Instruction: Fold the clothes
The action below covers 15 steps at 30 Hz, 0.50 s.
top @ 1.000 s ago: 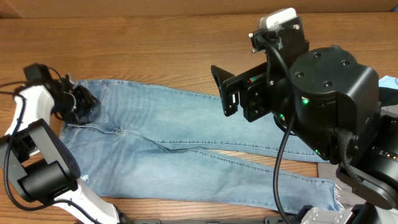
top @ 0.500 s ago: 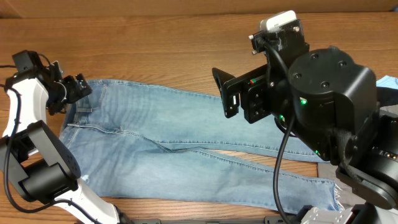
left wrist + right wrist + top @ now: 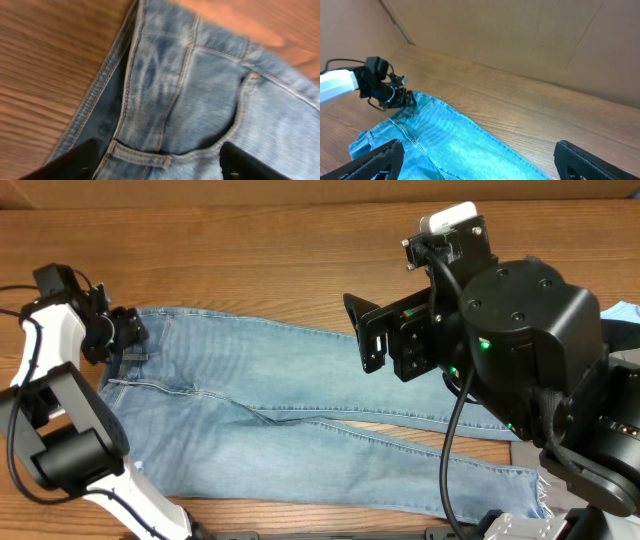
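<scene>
Jeans [image 3: 300, 410] flat, long axis left-right, waist left. Light washed denim. Left end effector [image 3: 157, 160] and right end effector [image 3: 480, 162] open, empty.

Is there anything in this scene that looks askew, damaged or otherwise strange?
Only small things. The jeans lie flat on the table, but the two legs splay apart instead of lying together, diagonal creases run below the waist, and the lower-right hem is frayed.
</scene>
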{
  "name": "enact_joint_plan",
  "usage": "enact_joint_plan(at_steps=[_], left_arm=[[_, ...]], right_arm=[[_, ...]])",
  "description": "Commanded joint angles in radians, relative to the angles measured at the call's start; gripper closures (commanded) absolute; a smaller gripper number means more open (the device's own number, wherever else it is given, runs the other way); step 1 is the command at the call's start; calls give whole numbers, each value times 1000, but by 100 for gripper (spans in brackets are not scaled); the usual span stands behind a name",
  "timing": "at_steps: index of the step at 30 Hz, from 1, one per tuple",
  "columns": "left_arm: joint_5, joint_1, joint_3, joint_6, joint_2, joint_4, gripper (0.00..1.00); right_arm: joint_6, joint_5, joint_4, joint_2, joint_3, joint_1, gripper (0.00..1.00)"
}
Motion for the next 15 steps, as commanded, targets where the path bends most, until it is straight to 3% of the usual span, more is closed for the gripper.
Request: enact_joint_plan(at_steps=[1, 2, 5, 7, 11, 15], left_arm=[[55, -4, -5, 48, 54, 4, 34], [75, -5, -5, 49, 59, 4, 38], [89, -6, -5, 49, 67, 8, 73], [87, -6, -4, 49, 67, 16, 84], [86, 5, -3, 47, 67, 34, 96], [48, 8, -3, 45, 67, 42, 96]], right_arm=[[20, -4, -2, -4, 14, -4, 0], [29, -4, -2, -4, 14, -4, 0], [29, -4, -2, -4, 14, -4, 0], [29, -4, -2, -3, 14, -4, 0], [29, -4, -2, -4, 14, -4, 0], [32, -4, -2, -4, 14, -4, 0]])
